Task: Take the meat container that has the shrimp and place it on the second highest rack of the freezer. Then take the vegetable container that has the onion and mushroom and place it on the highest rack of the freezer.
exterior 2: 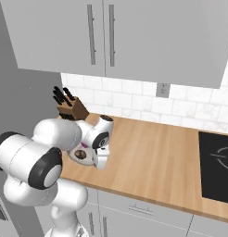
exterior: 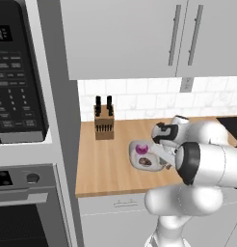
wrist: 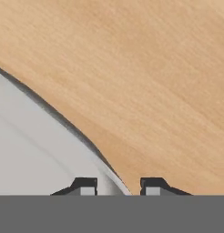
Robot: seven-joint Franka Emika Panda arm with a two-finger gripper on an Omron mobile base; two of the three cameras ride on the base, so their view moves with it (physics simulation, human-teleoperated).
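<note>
The vegetable container [exterior: 134,155], a rounded grey tub, sits on the wooden counter [exterior: 101,164] holding the purple onion [exterior: 142,149] and the brown mushroom [exterior: 145,161]. My gripper [exterior: 164,163] reaches down at the tub's right rim. In the hand view my gripper [wrist: 116,187] straddles the rim of the vegetable container [wrist: 32,150], one fingertip inside the wall and one over the wood, jaws drawn close on it. From the right base view the vegetable container [exterior 2: 78,158] and mushroom [exterior 2: 80,153] lie just left of the gripper [exterior 2: 99,163]. The meat container, shrimp and freezer are out of view.
A knife block [exterior: 104,123] stands at the back of the counter, left of the tub. A microwave [exterior: 14,72] and an oven [exterior: 24,212] fill the tall unit on the left. A black cooktop [exterior 2: 218,166] lies far right. Upper cabinets [exterior: 125,38] hang overhead.
</note>
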